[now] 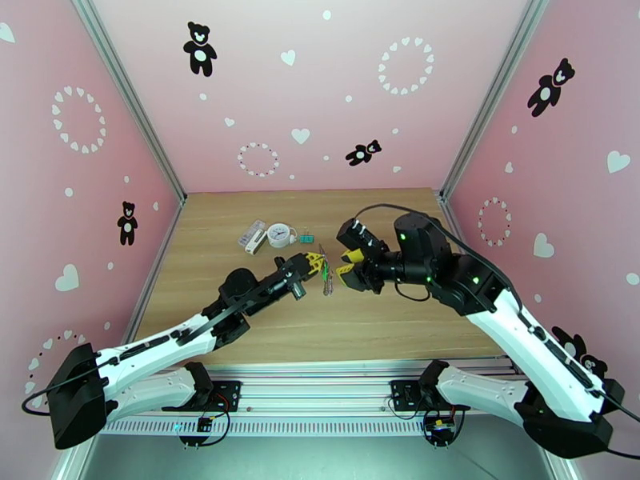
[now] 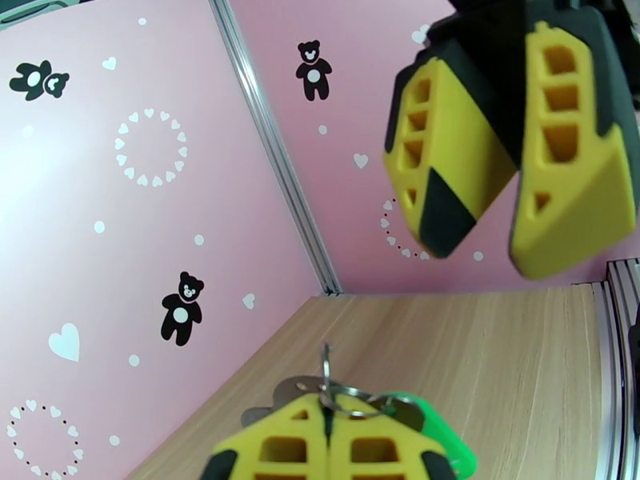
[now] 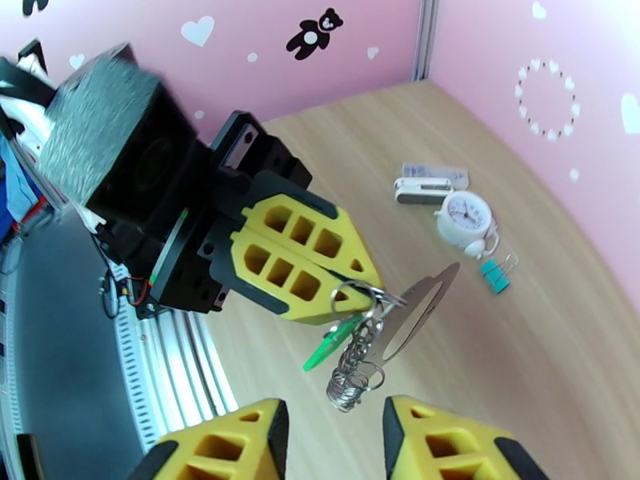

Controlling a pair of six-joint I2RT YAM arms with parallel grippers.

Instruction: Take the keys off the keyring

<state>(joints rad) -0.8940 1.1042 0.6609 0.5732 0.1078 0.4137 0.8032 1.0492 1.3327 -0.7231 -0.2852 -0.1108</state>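
From above, your left fingers (image 1: 314,264) are clamped on the keyring (image 1: 326,283), which hangs over the surface (image 1: 240,314). Your right fingers (image 1: 350,272) stand apart just beside it, holding nothing. Left wrist view: the green key (image 2: 438,438) sits against the closed left fingers. Right wrist view: the chain (image 3: 356,370) and green key dangle near the parted right fingers.

No text, brand or number legible anywhere. Dial marks on the white clock (image 3: 464,215) at the far side too small to read; print on the clear packet (image 3: 434,170) just beyond it blurred.
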